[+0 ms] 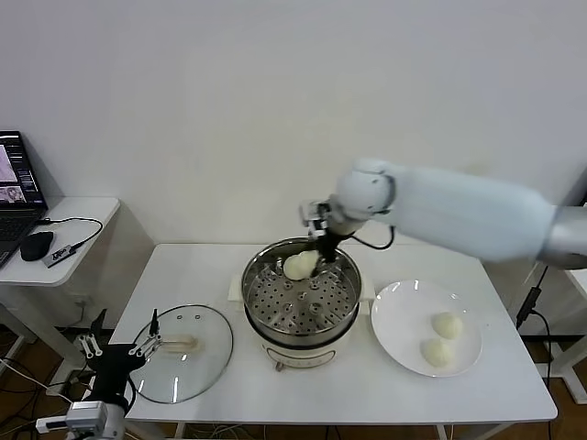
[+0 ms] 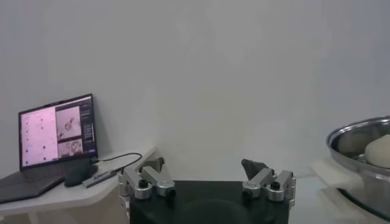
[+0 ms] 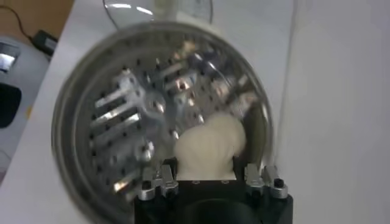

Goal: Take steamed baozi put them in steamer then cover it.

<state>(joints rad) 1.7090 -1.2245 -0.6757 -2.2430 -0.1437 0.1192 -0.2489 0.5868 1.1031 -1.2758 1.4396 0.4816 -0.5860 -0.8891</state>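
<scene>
White wall behind; white table (image 1: 367, 385) carries everything, with a smaller side table (image 1: 55, 275) beyond the steamer's left holding a laptop (image 1: 16, 183) and mouse (image 1: 37, 245).

Steamer (image 1: 341, 316) sits mid-table, steel pot on a white base, perforated tray visible inside. All places below are taken from it.

Right arm reaches in over the steamer's far rim. Right gripper (image 1: 314, 264) hangs inside the pot at the far side, jaws pinching one steamed baozi (image 1: 298, 266); the right wrist view shows the bun (image 3: 210, 146) squeezed between them, just above the tray, contact with the tray unclear.

Cover (image 1: 202, 362), glass with a cream handle, lies flat on the table to the steamer's left, near but apart.

White plate (image 1: 404, 316) lies just right of the steamer, holding two more baozi (image 1: 447, 325) (image 1: 437, 352), close together.

Left gripper (image 1: 115, 346) waits high at the table's near-left corner, left of the cover, jaws spread wide and holding nothing (image 2: 207, 182).
</scene>
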